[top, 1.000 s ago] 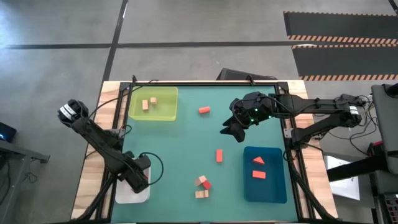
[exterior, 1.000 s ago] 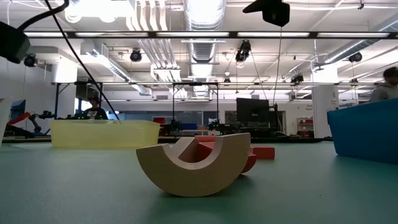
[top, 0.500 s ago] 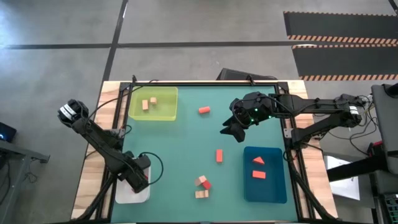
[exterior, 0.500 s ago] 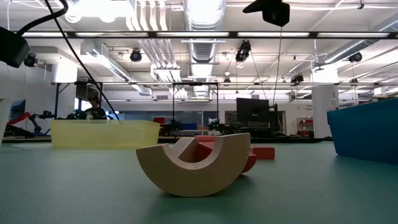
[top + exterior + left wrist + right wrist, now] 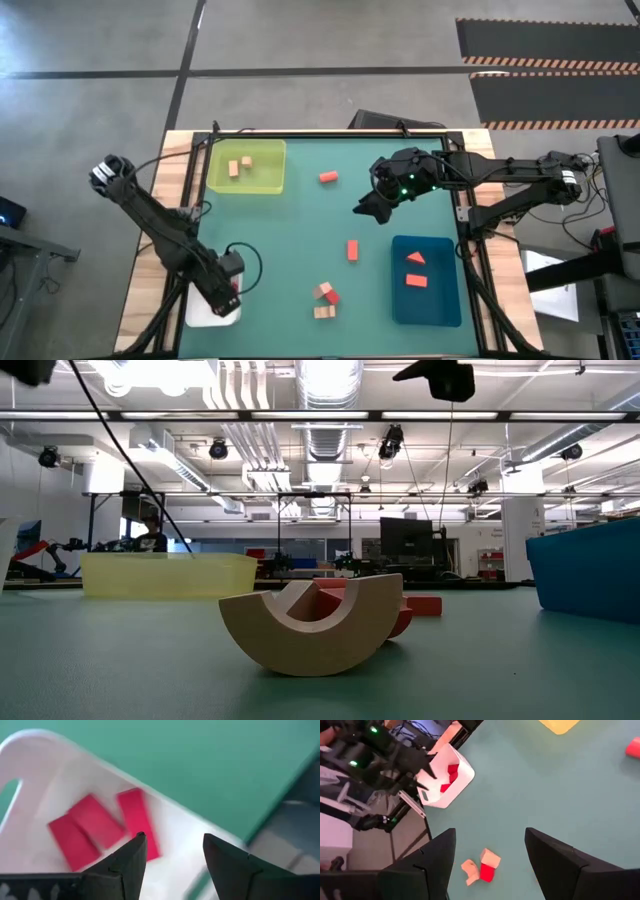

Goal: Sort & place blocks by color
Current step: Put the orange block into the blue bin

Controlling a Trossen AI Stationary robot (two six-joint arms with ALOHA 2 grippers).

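The left gripper (image 5: 225, 293) hangs over the white tray (image 5: 200, 312) at the table's near left corner, its fingers (image 5: 131, 857) spread with nothing between them. Directly beneath it, in the tray, lie three deep red blocks (image 5: 100, 827) — flat bars, side by side and touching.

Far ahead of that gripper, at the far left of the green mat (image 5: 300, 235), sits the yellow-green tray (image 5: 262, 183) with two tan blocks (image 5: 240, 165) inside it.

Between the two grippers, an orange-salmon block (image 5: 328, 177) rests on the mat near the far edge, and an orange-salmon bar (image 5: 352, 250) lies nearer the middle. At the near edge sits a small cluster (image 5: 325, 298) of tan and red pieces touching one another; in the low view a tan arch (image 5: 312, 622) fills the foreground with a red piece (image 5: 400, 615) just behind it.

The right gripper (image 5: 370, 208) hovers above the mat towards the far right, released and holding nothing, its fingers (image 5: 427, 865) standing wide apart. The cluster lies to the left of it and towards the near edge of the mat, seen between its fingers in the right wrist view.

Beside the right gripper, towards the near edge, the blue tray (image 5: 428, 310) holds two orange-salmon pieces (image 5: 416, 270) — a triangle and a bar, lying slightly apart.
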